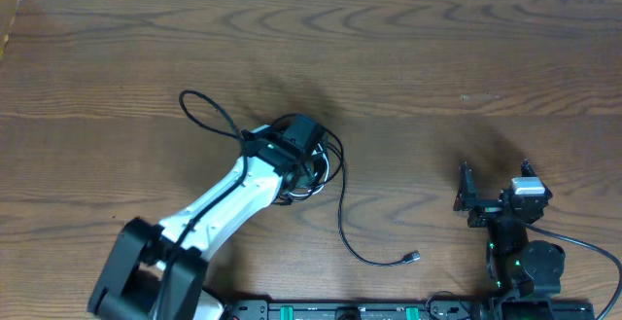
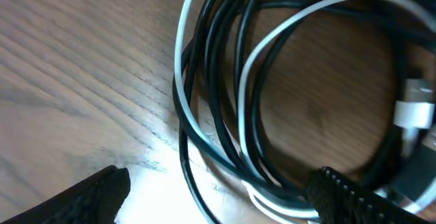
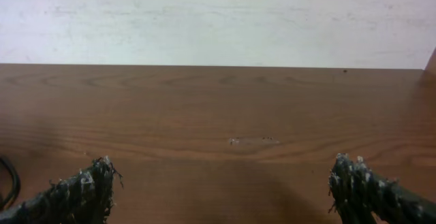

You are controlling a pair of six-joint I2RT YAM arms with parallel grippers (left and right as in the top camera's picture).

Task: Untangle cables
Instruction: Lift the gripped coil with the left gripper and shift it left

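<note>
A dark brown wooden table (image 1: 466, 38) with wavy grain fills the scene, and a plain white wall (image 3: 218, 20) rises just behind the table's far edge. On the tabletop, short of that edge, sits a small pale scuff (image 3: 252, 141). Soft light falls across the wood.

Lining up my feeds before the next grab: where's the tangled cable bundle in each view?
Overhead: cable bundle at centre, under the left gripper.
Left wrist: it fills the centre and right.
Right wrist: only a black sliver at the left edge; cannot tell if it belongs.
Shared landmark: the wooden table.
</note>
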